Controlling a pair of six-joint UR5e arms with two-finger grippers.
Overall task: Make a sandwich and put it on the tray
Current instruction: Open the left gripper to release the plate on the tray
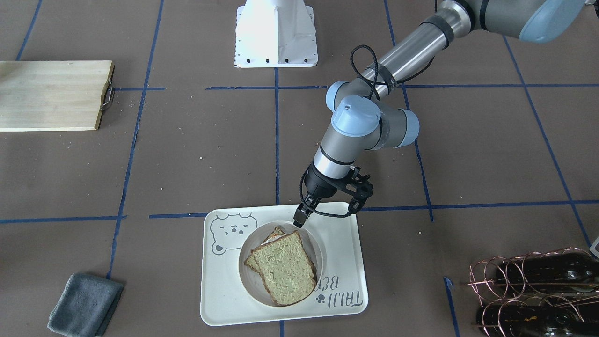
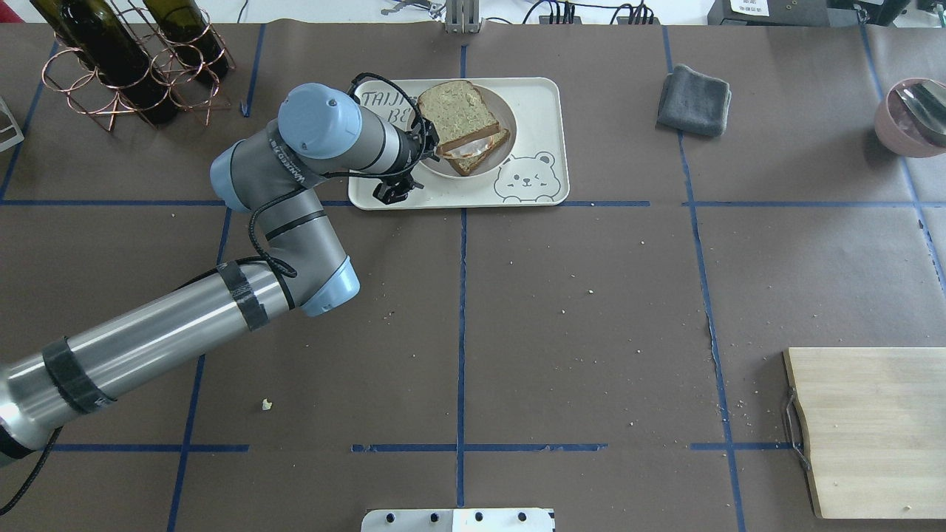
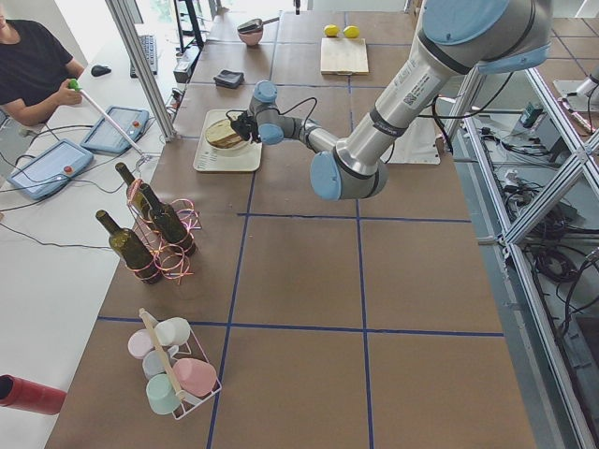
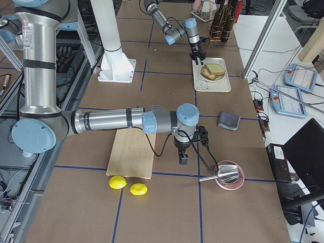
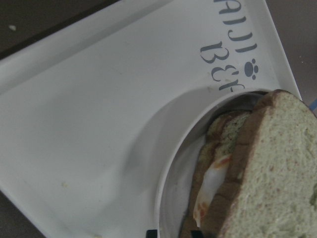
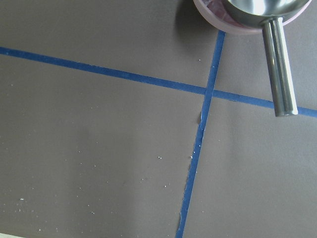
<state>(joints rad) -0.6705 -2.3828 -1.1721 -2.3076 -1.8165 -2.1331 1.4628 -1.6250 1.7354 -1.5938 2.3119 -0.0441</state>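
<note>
The sandwich [image 1: 283, 269], two greenish-tan bread slices with white egg between, lies on a small round white plate [image 1: 316, 248]. The plate stands on the cream tray [image 1: 224, 299] with the bear drawing. My left gripper [image 1: 298, 220] is at the plate's rim, on the side toward the robot. Its fingers are a little apart in the left wrist view [image 5: 173, 233], so it is partly open. My right gripper [image 4: 183, 161] shows only in the exterior right view, well above the table beside the cutting board. I cannot tell whether it is open or shut.
A wooden cutting board [image 2: 872, 428] lies at the near right of the overhead view. A grey cloth [image 2: 695, 100] lies right of the tray. A copper rack with wine bottles [image 2: 126, 66] stands to its left. A pink bowl with a metal scoop [image 2: 913, 114] is at the far right.
</note>
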